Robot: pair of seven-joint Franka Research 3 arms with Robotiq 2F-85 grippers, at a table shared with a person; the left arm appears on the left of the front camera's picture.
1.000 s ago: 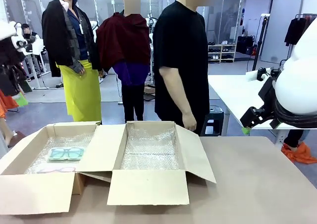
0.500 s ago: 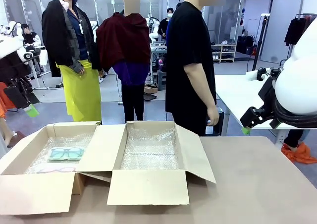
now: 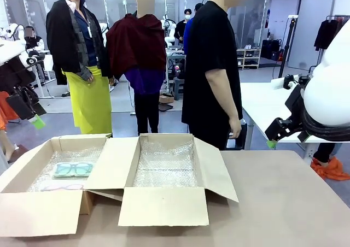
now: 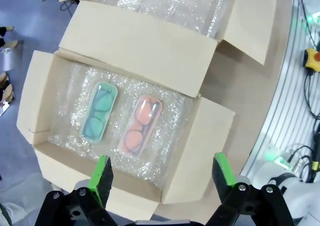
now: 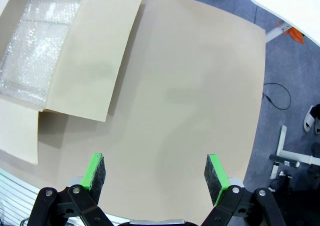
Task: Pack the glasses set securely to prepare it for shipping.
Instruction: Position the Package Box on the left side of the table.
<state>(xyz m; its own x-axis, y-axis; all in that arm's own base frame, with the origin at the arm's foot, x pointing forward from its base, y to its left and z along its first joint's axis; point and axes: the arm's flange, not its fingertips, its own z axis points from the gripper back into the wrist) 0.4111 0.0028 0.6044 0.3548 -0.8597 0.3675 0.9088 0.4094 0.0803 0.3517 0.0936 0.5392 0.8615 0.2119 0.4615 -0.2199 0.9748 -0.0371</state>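
The glasses set lies on bubble wrap inside the left cardboard box (image 3: 33, 209): a mint-green pack (image 3: 73, 169) (image 4: 99, 111) and a pale pink pack (image 3: 61, 187) (image 4: 140, 124), side by side and a little apart. My left gripper (image 4: 162, 172) hangs high above that box, open, with nothing between its fingers; it is at the far left in the front view (image 3: 36, 121). My right gripper (image 5: 155, 172) is open too, well above bare table to the right of the boxes, and it holds nothing (image 3: 272, 142).
A second open box (image 3: 164, 206) lined with bubble wrap (image 3: 164, 165) stands just right of the first, flaps spread (image 5: 95, 61). A person in a black shirt (image 3: 210, 66) stands at the far edge. The brown table (image 3: 284, 203) is bare on the right.
The person has turned and stepped a little to the right. My left gripper has drifted slightly down and right. The boxes, both packs and the right arm have not moved.
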